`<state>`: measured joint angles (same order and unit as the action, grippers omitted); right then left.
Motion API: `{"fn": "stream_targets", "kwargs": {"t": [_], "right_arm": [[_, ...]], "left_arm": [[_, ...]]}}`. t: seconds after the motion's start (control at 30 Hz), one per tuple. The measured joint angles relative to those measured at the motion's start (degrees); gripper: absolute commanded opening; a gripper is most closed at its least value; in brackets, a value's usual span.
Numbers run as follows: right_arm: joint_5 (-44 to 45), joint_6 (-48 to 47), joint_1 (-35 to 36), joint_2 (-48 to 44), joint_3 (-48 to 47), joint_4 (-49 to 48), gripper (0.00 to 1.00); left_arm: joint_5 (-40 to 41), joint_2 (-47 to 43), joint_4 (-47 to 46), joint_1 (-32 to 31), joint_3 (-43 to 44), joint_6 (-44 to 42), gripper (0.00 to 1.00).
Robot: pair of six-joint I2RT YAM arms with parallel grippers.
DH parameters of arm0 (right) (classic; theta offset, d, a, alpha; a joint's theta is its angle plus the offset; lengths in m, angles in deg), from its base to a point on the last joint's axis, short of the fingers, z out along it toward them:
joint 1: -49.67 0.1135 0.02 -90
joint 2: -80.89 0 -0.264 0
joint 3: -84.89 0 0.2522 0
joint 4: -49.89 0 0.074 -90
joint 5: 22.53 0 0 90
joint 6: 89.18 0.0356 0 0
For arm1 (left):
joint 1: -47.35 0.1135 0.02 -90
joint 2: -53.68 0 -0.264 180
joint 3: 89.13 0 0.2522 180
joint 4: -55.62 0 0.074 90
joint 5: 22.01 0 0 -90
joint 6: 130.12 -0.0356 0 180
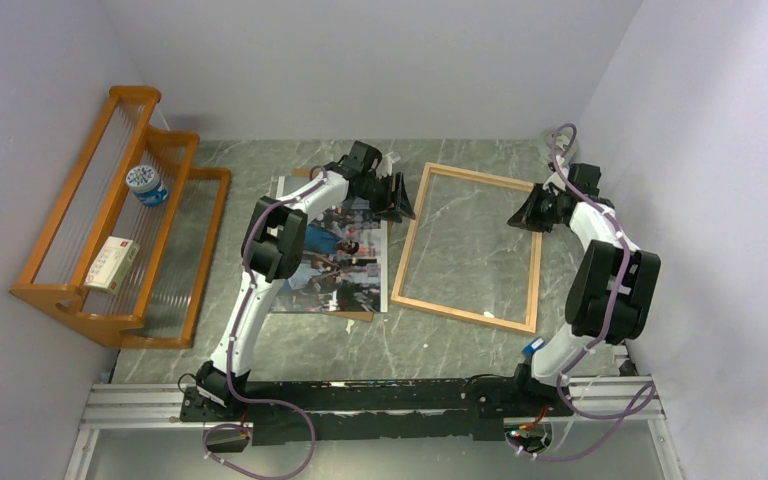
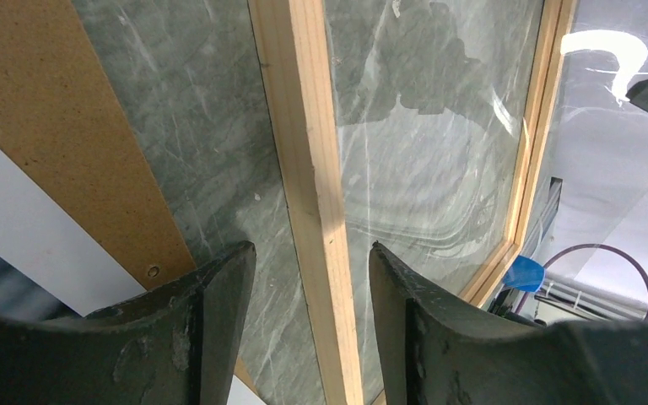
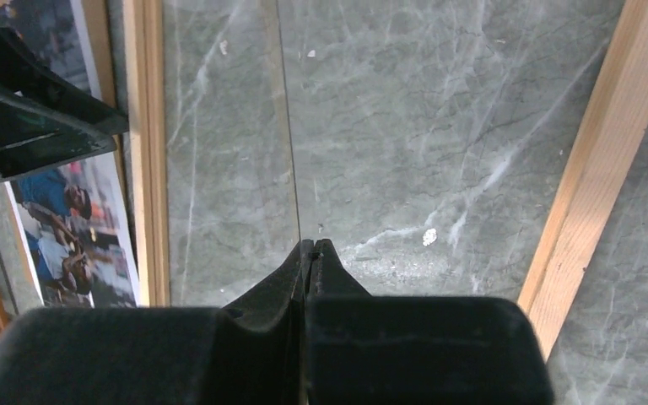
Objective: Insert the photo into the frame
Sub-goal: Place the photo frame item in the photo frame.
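Note:
The photo (image 1: 345, 262) lies face up on a brown backing board (image 1: 360, 316) at mid-left; it also shows in the right wrist view (image 3: 67, 228). The light-wood frame (image 1: 405, 250) lies flat to its right. My left gripper (image 1: 400, 200) is open and empty, its jaws straddling the frame's left rail (image 2: 312, 169) from above without touching it. My right gripper (image 1: 522, 215) is over the frame's right side, shut on the edge of a thin clear pane (image 3: 291, 169) that runs away from its fingertips (image 3: 321, 253).
An orange wooden rack (image 1: 110, 230) stands at the far left, holding a white-capped blue jar (image 1: 146, 184) and a small box (image 1: 112, 263). Walls close in at the back, left and right. The board (image 2: 42, 110) lies just left of the frame's rail.

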<state>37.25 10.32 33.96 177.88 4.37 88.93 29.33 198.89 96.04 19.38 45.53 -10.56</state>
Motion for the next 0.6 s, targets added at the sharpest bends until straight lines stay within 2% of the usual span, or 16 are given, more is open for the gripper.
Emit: {"fn": "stream_targets", "kwargs": {"t": [0.17, 0.27, 0.5, 0.57, 0.6], "right_arm": [[-1.42, 1.27, 0.02, -3.39, 3.26, -3.23, 0.00], [-1.42, 2.56, 0.02, -4.22, 4.13, -4.26, 0.14], [1.40, 5.57, 0.07, -4.24, 4.94, -6.10, 0.33], [1.68, 6.21, 0.07, -4.24, 5.40, -6.47, 0.34], [1.70, 6.47, 0.07, -4.24, 5.60, -6.58, 0.31]], "left_arm": [[0.02, 0.17, 0.20, 0.02, 0.24, 0.02, 0.59], [0.00, 0.20, 0.24, 0.00, 0.26, 0.02, 0.60], [-0.09, 0.20, 0.20, 0.00, 0.26, 0.04, 0.61], [-0.11, 0.20, 0.20, 0.00, 0.26, 0.04, 0.61], [-0.11, 0.20, 0.20, 0.00, 0.26, 0.07, 0.61]]}}
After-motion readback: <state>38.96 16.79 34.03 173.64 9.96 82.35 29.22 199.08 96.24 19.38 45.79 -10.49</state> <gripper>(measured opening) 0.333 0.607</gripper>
